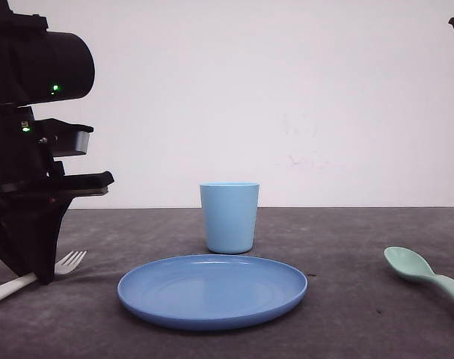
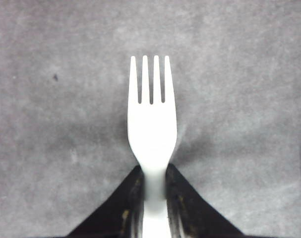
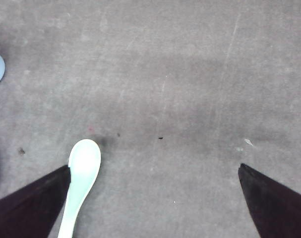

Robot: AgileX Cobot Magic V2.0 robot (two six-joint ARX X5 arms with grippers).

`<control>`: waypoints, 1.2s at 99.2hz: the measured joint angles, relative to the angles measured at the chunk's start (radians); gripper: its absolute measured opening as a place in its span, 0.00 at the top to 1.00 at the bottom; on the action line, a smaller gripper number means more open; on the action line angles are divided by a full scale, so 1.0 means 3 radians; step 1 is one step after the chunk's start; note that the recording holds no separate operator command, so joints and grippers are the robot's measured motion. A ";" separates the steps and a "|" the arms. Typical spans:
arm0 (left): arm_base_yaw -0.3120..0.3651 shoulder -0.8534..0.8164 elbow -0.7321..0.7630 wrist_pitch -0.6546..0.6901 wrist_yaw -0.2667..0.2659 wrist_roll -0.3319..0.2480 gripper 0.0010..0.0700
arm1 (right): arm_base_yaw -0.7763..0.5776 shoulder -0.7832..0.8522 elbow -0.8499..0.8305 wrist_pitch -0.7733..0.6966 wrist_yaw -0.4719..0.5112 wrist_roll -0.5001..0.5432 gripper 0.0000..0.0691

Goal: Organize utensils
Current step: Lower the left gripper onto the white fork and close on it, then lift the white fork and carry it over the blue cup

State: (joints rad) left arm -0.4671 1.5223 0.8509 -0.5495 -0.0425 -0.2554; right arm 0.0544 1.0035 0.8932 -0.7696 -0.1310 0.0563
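With the left gripper (image 2: 154,198) closed on the neck of the fork (image 2: 151,124), low on the table left of the plate (image 1: 212,290), lift it straight and level so the thin handle cannot twist between the pads.

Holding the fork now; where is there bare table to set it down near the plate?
Bare grey table lies between the round blue plate and the mint-green plastic spoon, and in front of the plate. The left side is crowded: the left gripper is shut on the white plastic fork. The light blue cup blocks the back.
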 joint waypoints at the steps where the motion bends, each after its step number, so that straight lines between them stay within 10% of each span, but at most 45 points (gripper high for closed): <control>1: 0.0000 0.0000 0.0000 0.0000 0.0000 0.0000 0.95 | 0.0000 0.0000 0.0000 -0.0001 0.0000 0.0000 0.01; 48: 0.0000 -0.0646 -0.0006 0.0590 0.0078 0.0001 0.95 | 0.0000 0.0000 0.0000 -0.0001 0.0000 0.0000 0.01; 79: -0.0126 -0.0945 -0.0006 0.2054 0.0664 0.0000 0.95 | 0.0000 0.0000 0.0000 -0.0001 0.0000 0.0000 0.01; 119: -0.0303 -0.0470 -0.0006 0.3560 0.0679 0.0114 0.95 | 0.0000 0.0000 0.0000 -0.0001 0.0000 0.0009 0.01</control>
State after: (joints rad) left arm -0.5579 1.3811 0.8490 0.5186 0.1612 -0.2211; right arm 0.0544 1.0035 0.8932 -0.7700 -0.1310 0.0589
